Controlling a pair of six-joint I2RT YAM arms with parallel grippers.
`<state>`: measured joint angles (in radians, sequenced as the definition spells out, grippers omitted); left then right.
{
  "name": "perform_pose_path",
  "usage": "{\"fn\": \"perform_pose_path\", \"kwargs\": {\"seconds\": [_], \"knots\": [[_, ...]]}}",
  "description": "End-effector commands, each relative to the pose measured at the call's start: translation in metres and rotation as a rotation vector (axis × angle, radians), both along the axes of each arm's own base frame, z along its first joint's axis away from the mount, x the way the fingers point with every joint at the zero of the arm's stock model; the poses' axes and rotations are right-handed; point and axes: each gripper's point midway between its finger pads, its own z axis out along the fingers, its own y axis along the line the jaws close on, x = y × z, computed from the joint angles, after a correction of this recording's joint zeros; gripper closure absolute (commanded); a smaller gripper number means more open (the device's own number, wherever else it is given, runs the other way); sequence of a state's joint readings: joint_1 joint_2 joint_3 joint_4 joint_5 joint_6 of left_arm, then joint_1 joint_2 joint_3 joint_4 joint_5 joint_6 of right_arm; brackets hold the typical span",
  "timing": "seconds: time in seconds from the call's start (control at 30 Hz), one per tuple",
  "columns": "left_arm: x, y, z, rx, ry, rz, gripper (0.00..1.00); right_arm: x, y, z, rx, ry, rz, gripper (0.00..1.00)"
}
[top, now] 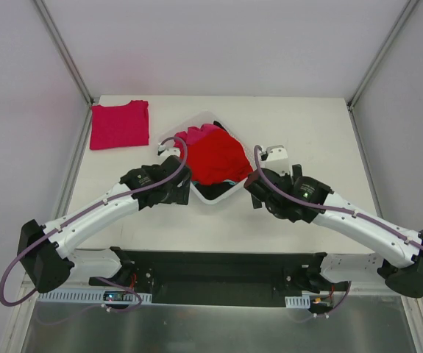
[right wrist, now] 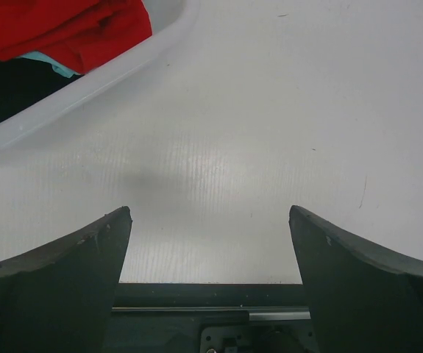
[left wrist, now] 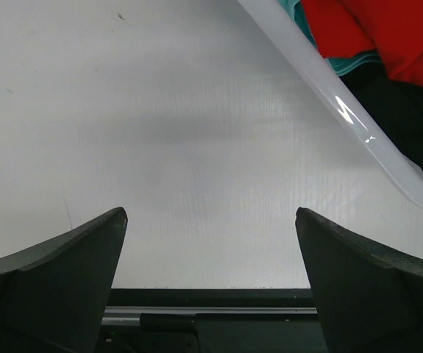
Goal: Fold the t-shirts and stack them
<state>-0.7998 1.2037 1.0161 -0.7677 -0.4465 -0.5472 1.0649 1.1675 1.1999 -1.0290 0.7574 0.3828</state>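
— What's nearest the arms?

— The two grippers, both well above the table (top: 307, 125), a matt white sheet with a fine ribbed grain. The left gripper (left wrist: 211, 220) has its black wedge-shaped fingers spread wide with only bare table between them. The right gripper (right wrist: 210, 213) is spread the same way and holds nothing.

— And just past them?

— The basket (left wrist: 343, 103), between the two grippers. It is white plastic with a smooth, glossy, rounded rim, and sits turned like a diamond with one corner towards the arm bases.

— Where are the shirts?

— Most are heaped in that basket. A red t-shirt (top: 215, 158) lies on top, soft and crumpled, with no clear long axis, its cloth spilling towards the near-right side. Under its edge shows a strip of teal cloth (left wrist: 343, 65) and beneath that some dark cloth (left wrist: 410, 125). Behind the red one, at the far-left side of the basket, a pink t-shirt (top: 196, 134) bunches up.

— Anything outside the basket?

— One folded t-shirt (top: 119, 125), deep pink-red, flat at the table's far-left corner, well apart from the basket. It is a rough rectangle with its longer side running left to right; which way the collar points I cannot tell
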Motion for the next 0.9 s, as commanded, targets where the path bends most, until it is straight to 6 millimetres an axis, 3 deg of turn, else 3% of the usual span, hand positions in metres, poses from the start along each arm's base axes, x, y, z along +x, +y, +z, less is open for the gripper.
{"fn": "perform_pose_path", "kwargs": {"seconds": [0.0, 0.3, 0.53, 0.63, 0.73, 0.77, 0.83, 0.87], "knots": [[-0.006, 0.003, 0.001, -0.006, -0.002, 0.007, 0.01, 0.002, -0.006, 0.010, 0.004, -0.036, -0.030, 0.07], [-0.008, 0.015, 0.010, 0.001, -0.036, 0.047, 0.01, 0.010, -0.014, 0.014, -0.069, -0.056, -0.028, 0.07], [-0.010, 0.020, 0.000, 0.018, -0.002, 0.078, 0.01, 0.032, -0.026, 0.018, -0.035, -0.008, -0.082, 0.09], [-0.010, 0.020, 0.001, 0.012, 0.000, 0.083, 0.01, 0.047, -0.015, 0.007, -0.026, 0.041, -0.042, 0.10], [-0.011, 0.017, 0.004, -0.011, 0.001, 0.078, 0.01, 0.061, 0.009, 0.000, -0.034, 0.101, 0.034, 0.10], [-0.012, 0.016, 0.005, -0.021, 0.001, 0.078, 0.01, 0.066, 0.018, -0.016, -0.079, 0.161, 0.052, 0.11], [-0.014, 0.018, 0.004, -0.018, 0.006, 0.079, 0.01, 0.073, 0.038, -0.023, -0.082, 0.213, 0.099, 0.11], [-0.015, 0.019, 0.005, -0.020, 0.005, 0.083, 0.01, 0.077, 0.046, -0.037, -0.106, 0.249, 0.106, 0.11]]}}
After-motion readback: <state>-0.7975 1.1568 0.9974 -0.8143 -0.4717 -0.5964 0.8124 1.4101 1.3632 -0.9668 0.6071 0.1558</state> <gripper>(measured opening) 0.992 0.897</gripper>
